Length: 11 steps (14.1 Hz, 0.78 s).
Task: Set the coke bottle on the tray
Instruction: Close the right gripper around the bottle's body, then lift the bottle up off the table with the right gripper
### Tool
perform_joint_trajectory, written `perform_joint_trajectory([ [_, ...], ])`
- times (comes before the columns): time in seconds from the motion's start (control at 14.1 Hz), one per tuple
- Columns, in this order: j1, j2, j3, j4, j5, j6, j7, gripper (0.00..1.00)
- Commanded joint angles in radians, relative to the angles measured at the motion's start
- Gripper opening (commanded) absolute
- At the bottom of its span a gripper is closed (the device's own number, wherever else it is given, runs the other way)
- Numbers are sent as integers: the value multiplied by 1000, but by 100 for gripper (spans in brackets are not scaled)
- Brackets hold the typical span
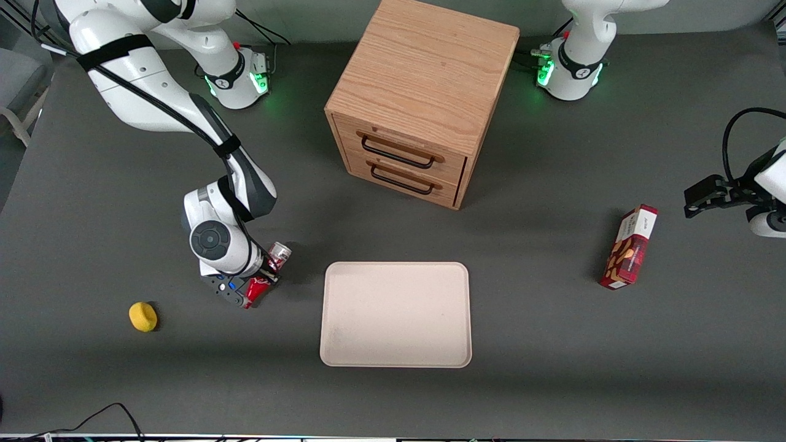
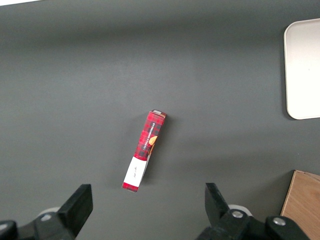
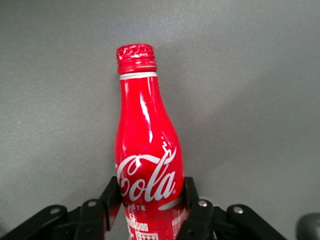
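The coke bottle lies tipped in the gripper, fingers clamped on either side of its body, cap pointing away from the wrist. It sits low over the grey table, just beside the tray, toward the working arm's end. A yellow object rests farther out that way. The wooden drawer cabinet stands farther from the front camera, and the red snack box lies toward the parked arm's end.

coke bottle: arm is hiding its middle beside tray | gripper: frame edge is cutting off bottle's base
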Motion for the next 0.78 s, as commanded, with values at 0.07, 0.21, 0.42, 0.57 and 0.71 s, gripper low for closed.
perform_joint_trajectory([
  [0.07, -44, -155, 81, 43, -11, -206, -35, 0],
  [0.21, -118, -240, 141, 92, 96, -345, -128, 0],
  [0.42, -143, -314, 144, 232, 150, -581, -210, 0],
  [0.57, -144, -315, 137, 380, 176, -750, -266, 0],
  [0.71, -146, -306, 135, 483, 181, -858, -271, 0],
])
